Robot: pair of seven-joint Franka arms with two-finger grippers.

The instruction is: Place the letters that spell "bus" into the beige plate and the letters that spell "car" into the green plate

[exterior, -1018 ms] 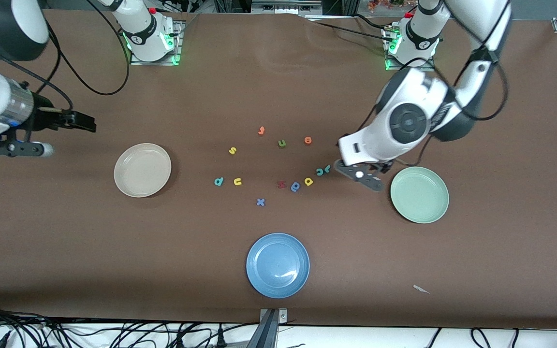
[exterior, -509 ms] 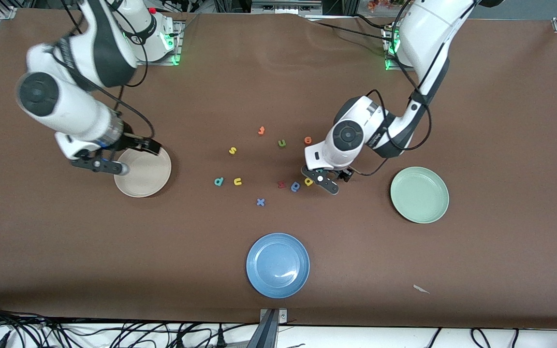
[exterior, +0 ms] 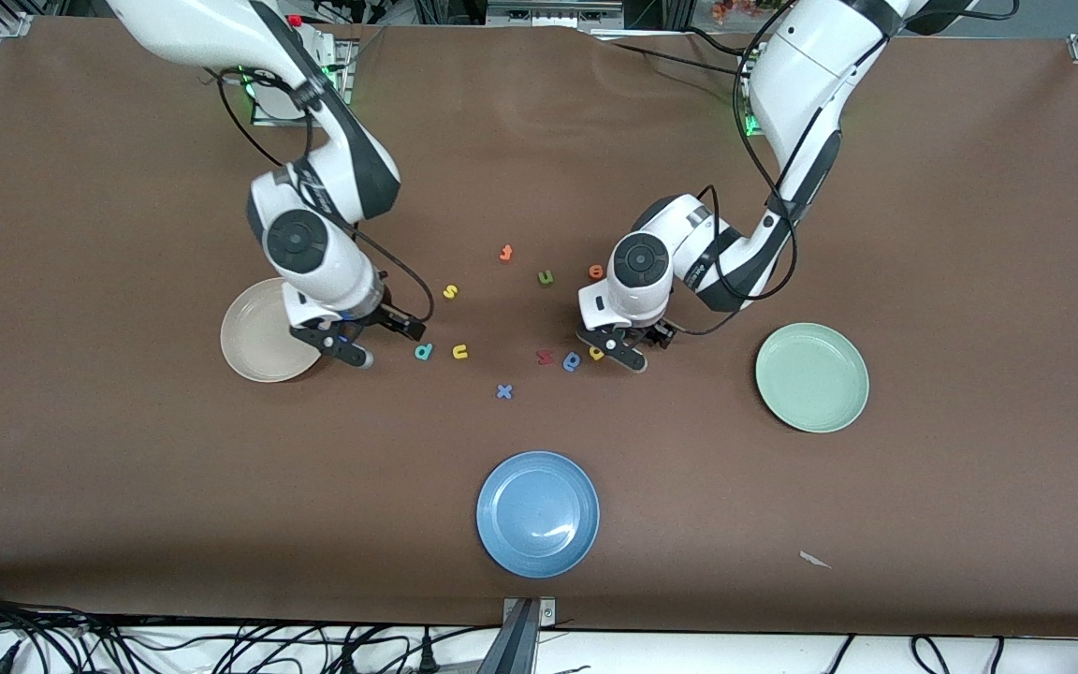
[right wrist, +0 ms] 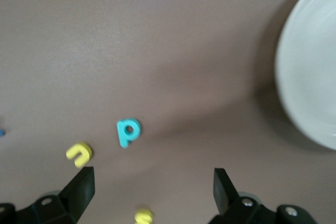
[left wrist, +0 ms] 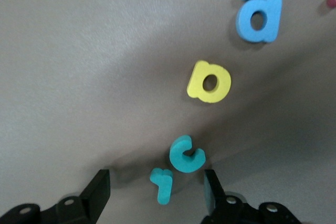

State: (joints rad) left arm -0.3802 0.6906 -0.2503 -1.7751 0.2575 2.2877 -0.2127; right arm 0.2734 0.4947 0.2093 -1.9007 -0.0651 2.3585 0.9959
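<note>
While both arms reach down toward the middle of the brown surface point(exterior: 876, 515), the left arm point(exterior: 642, 264) has its jaws low over the teal "c" point(left wrist: 185, 154) and the teal "r" point(left wrist: 163, 183). Those jaws are spread, with the two letters lying side by side on the surface between the fingertips and neither visibly touched. The yellow "a" point(left wrist: 209, 81) lies near that pair, and the blue letter point(left wrist: 259, 11) lies just past it toward the right arm's end, beside a red letter point(exterior: 545, 357). The green plate point(exterior: 811, 376) sits empty, well apart from them toward the left arm's end. The right arm point(exterior: 300, 241) has its jaws spread wide and holding nothing, over the surface by the rim of the beige plate point(exterior: 254, 342), between that plate and the teal "b" point(exterior: 423, 352). The yellow "u" point(exterior: 459, 352) lies just beside the "b", and the yellow "s" point(exterior: 450, 291) lies farther from the front camera than both. The beige plate is empty too. An orange letter point(exterior: 505, 253), a green "u" point(exterior: 546, 277) and an orange "e" point(exterior: 596, 271) lie farther from the front camera, while a blue "x" point(exterior: 503, 391) and the blue plate point(exterior: 537, 513) lie nearer to it.
</note>
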